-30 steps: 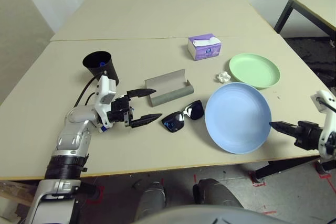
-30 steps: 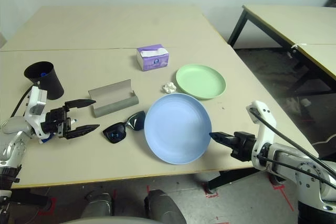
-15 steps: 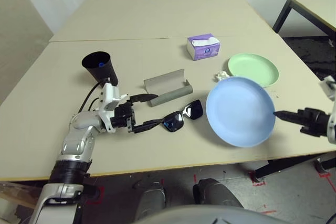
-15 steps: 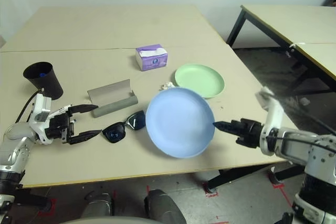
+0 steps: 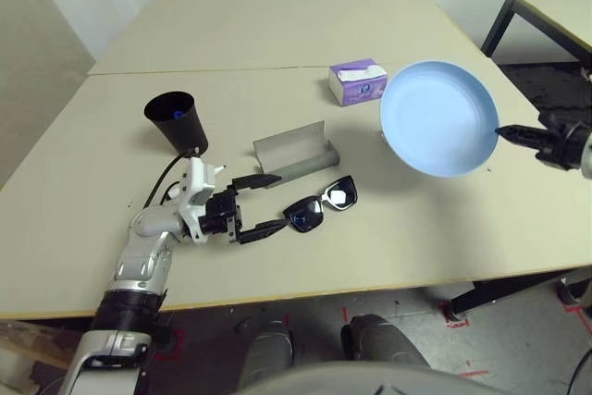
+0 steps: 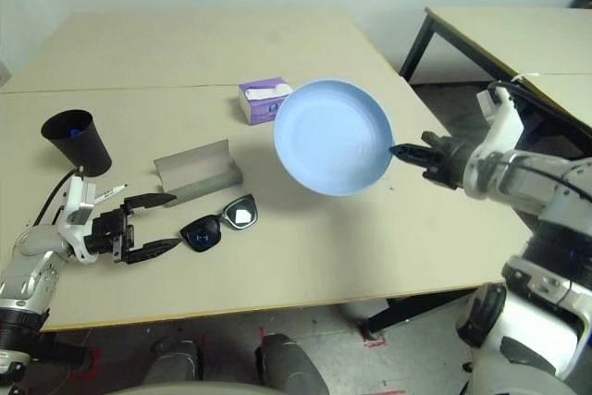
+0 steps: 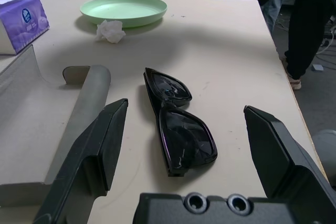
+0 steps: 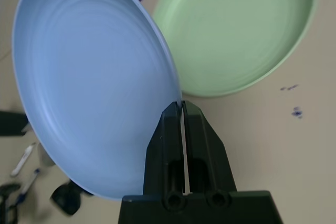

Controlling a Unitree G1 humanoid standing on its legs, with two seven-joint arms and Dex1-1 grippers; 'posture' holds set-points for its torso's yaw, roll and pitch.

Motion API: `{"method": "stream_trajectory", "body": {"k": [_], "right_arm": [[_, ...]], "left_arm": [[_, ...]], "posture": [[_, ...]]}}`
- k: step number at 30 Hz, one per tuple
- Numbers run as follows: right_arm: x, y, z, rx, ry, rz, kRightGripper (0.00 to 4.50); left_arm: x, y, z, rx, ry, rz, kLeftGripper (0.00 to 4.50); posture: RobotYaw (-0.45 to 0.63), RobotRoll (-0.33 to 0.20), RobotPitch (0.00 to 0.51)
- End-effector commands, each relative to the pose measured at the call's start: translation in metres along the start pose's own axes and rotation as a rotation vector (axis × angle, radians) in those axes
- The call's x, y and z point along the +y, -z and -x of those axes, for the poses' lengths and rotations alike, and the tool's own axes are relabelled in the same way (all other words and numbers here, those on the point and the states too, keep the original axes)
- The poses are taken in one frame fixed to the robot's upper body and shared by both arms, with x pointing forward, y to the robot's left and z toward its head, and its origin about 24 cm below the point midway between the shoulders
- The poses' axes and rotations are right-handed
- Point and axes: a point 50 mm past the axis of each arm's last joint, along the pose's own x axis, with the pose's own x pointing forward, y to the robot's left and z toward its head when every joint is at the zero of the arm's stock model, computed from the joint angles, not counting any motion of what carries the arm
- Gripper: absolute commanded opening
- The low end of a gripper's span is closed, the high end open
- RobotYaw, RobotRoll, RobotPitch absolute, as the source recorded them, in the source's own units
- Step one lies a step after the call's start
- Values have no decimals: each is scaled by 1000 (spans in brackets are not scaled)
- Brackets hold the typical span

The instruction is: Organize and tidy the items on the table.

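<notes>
My right gripper (image 5: 504, 132) is shut on the rim of the light-blue plate (image 5: 439, 117), holding it tilted in the air above the light-green plate (image 8: 236, 30). My left gripper (image 5: 277, 201) is held open above the table, its fingers pointing at the black sunglasses (image 5: 321, 206) just ahead, not touching them. The grey glasses case (image 5: 294, 150) lies open beside the far finger. The black cup (image 5: 176, 119) stands behind my left arm, with something blue inside. A white marker (image 6: 109, 193) lies by my left wrist. The paper wad (image 7: 110, 30) sits next to the green plate. The purple tissue box (image 5: 357, 81) stands further back.
The table's (image 5: 388, 247) seam runs across behind the tissue box. A separate dark-legged table (image 5: 546, 16) stands at the far right. A person's legs (image 7: 310, 24) show beyond the table's right end. Bare tabletop lies in front of the sunglasses and to their right.
My right gripper has lifted the blue plate off the table and carried it back and right, over the green plate. My left gripper has edged slightly nearer the sunglasses, still open.
</notes>
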Motion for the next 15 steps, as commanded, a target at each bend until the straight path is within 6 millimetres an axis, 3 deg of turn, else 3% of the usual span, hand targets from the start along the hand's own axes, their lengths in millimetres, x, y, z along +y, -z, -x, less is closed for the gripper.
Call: {"method": "stream_trajectory", "body": {"k": [1, 15], "right_arm": [[-10, -10, -7, -8, 98, 15, 28], [-28, -32, -33, -101, 226, 5, 28]], "left_arm": [[-6, 4, -1, 10, 14, 5, 4500], [-11, 3, 15, 25, -46, -2, 4500]], "posture": [[-133, 0, 79], [-90, 0, 103]]}}
